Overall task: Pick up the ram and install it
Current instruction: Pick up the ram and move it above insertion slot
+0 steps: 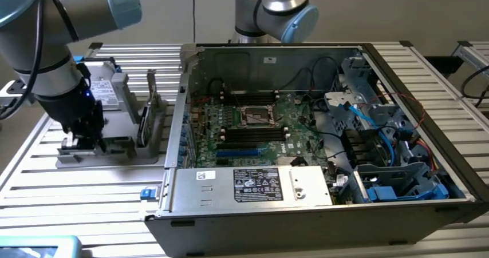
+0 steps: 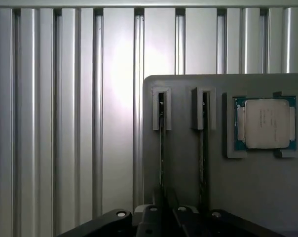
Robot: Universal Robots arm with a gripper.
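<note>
At the exterior view's left, the hand [image 2: 164, 211] had closed narrowly on the ram [image 2: 162, 148], which stood in its grey holder [image 2: 188, 177] on the worktop [image 1: 46, 183]. It was not yet lifted or installed in the motherboard [image 1: 252, 120].

Grey arm [image 1: 42, 46], blue caps [image 1: 122, 3], black gripper [image 1: 80, 143]

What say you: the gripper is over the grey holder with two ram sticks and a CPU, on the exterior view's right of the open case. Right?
Wrong side: the exterior view shows the gripper and grey holder on the exterior view's left of the open case. The ram sticks and CPU are there.
</note>
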